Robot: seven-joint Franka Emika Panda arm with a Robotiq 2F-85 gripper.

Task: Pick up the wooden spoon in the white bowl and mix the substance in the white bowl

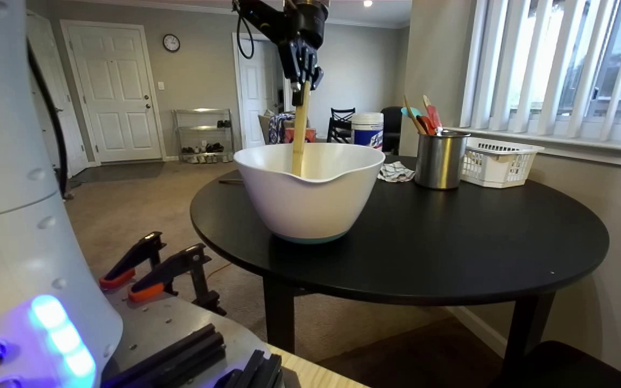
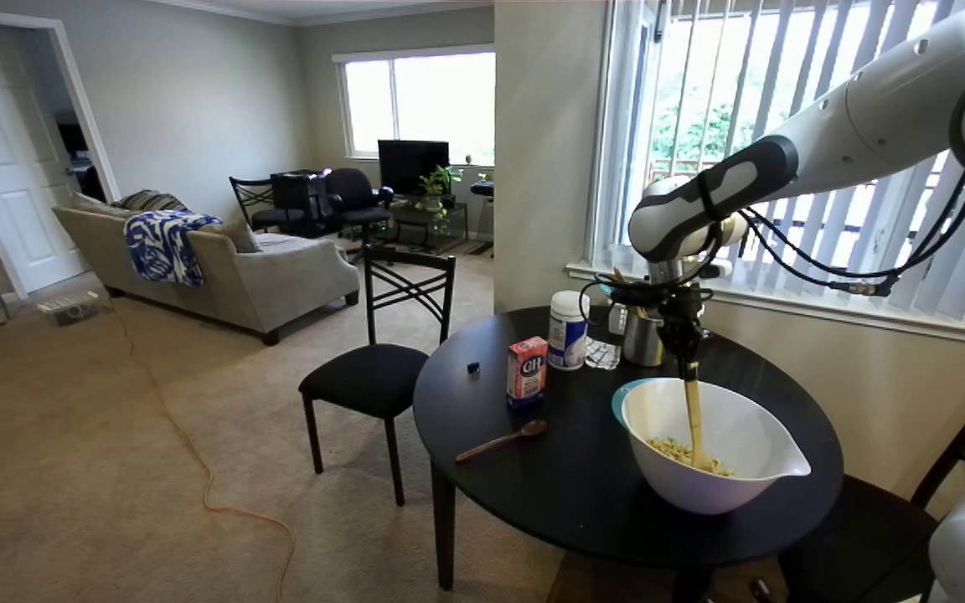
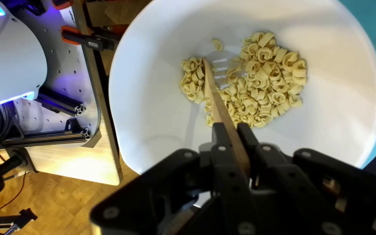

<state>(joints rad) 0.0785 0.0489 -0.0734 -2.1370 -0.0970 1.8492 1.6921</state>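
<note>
Box [image 2: 526,370], in an exterior view: large white letters on red front, apparently "C&H", middle character blurred; smaller print beneath too fine to read. Tub [image 2: 567,332], in both exterior views: blue-and-white print, wording not legible. Wall clock [image 1: 171,42], in an exterior view: dial figures too small to make out.

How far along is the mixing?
Done: the wooden spoon is picked up, clamped in the tool.
In hand: its lower end sits among the pasta in the white bowl, so mixing seems under way.
Left: likely more stirring, since the pasta lies unevenly, with a bare patch near the spoon's tip.
</note>
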